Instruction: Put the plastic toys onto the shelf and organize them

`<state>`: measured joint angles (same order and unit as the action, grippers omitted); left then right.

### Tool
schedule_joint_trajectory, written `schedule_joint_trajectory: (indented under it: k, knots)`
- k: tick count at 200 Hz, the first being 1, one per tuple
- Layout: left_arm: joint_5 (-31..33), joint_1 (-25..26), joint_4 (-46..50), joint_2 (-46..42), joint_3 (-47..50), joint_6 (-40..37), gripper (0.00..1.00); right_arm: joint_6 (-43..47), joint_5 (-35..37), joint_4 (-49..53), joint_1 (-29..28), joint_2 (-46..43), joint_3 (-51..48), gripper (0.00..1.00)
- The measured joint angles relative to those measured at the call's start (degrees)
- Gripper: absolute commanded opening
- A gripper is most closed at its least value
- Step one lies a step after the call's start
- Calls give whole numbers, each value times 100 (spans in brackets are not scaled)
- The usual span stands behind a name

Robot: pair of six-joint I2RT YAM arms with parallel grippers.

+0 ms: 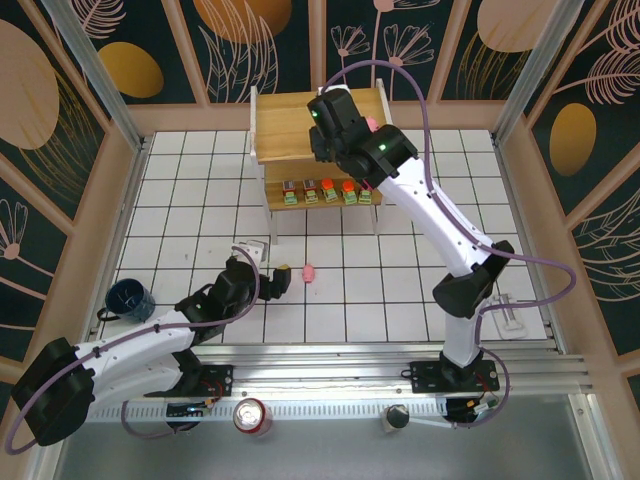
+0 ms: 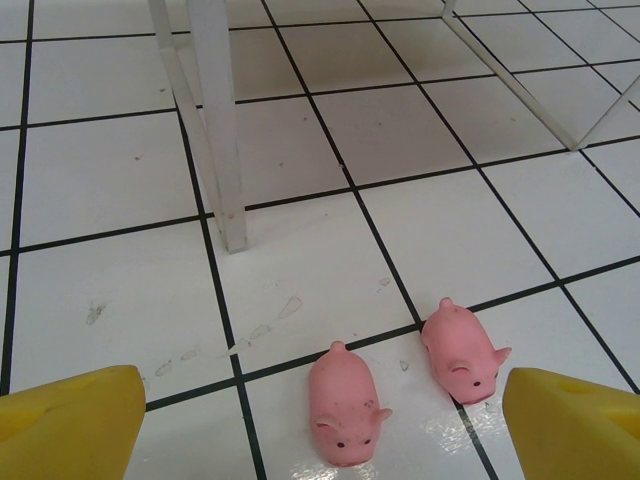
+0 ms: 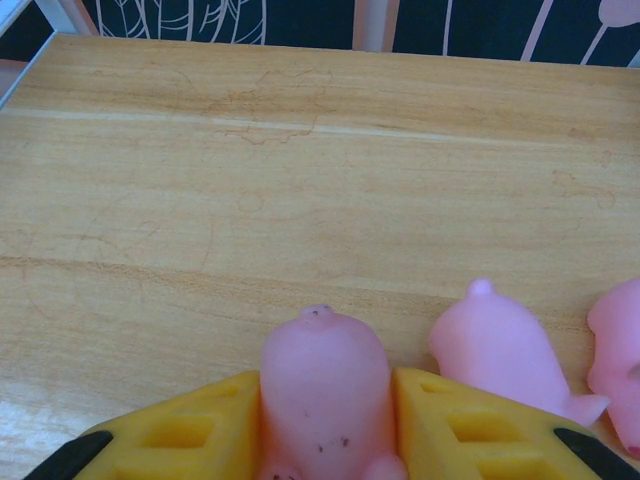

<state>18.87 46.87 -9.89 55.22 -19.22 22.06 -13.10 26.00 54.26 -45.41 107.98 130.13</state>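
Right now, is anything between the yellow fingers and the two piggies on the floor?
No, nothing visible. Both pigs lie just ahead of the open left gripper; the shelf leg stands beyond them.

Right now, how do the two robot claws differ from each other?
The left gripper is open and empty; the right gripper is shut on a pink pig. The left gripper is over the white tiled table, with two loose pigs lying just ahead of it; the right gripper is above the shelf's top board, beside other pigs resting there. Both have yellow fingers.
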Motion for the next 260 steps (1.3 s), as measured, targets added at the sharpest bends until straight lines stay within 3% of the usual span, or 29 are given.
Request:
schedule_joint_trajectory:
  k: [188, 260]
  knots:
    - [-44, 0, -22, 22, 0, 0, 92, 232, -125, 24, 120, 313, 452, 53]
    - [-22, 0, -15, 299, -4, 0, 92, 227, 236, -20, -59, -616, 20, 54]
